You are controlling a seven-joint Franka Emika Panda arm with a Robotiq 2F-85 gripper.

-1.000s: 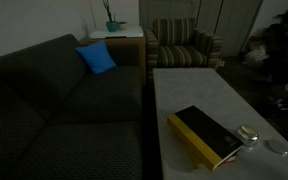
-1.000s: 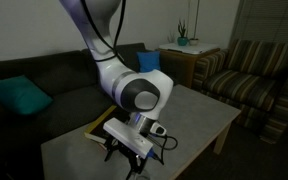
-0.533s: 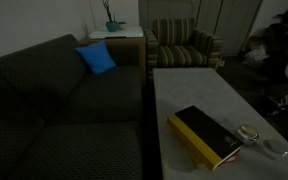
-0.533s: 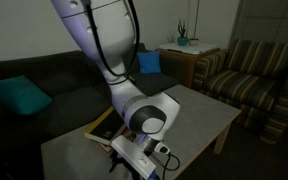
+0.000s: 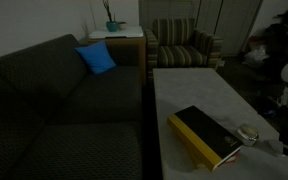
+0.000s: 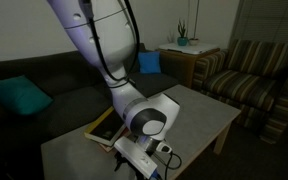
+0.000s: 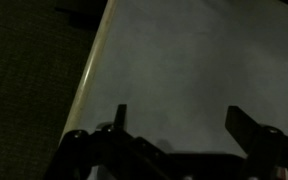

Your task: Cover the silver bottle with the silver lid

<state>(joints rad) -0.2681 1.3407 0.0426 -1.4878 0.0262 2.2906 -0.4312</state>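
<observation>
The silver bottle (image 5: 248,132) stands on the pale table (image 5: 194,85), just past the end of the yellow-and-black book (image 5: 205,136). The silver lid (image 5: 271,147) lies flat on the table beside the bottle, dim and hard to make out. My gripper (image 7: 181,124) is open and empty in the wrist view, with only bare tabletop between its fingers. Neither bottle nor lid shows in the wrist view. In an exterior view my gripper (image 6: 134,167) hangs low over the table's near end, partly cut off by the frame and hiding the bottle and lid.
A dark sofa (image 5: 64,110) with a blue cushion (image 5: 96,58) runs along the table's side. A striped armchair (image 5: 181,45) and a side table with a plant (image 5: 114,30) stand behind. The table's edge (image 7: 88,72) lies left of my fingers.
My arm has swung down and over the table's end. It now shows at the right edge of an exterior view, close to the lid. The bottle, lid and book have not moved.
</observation>
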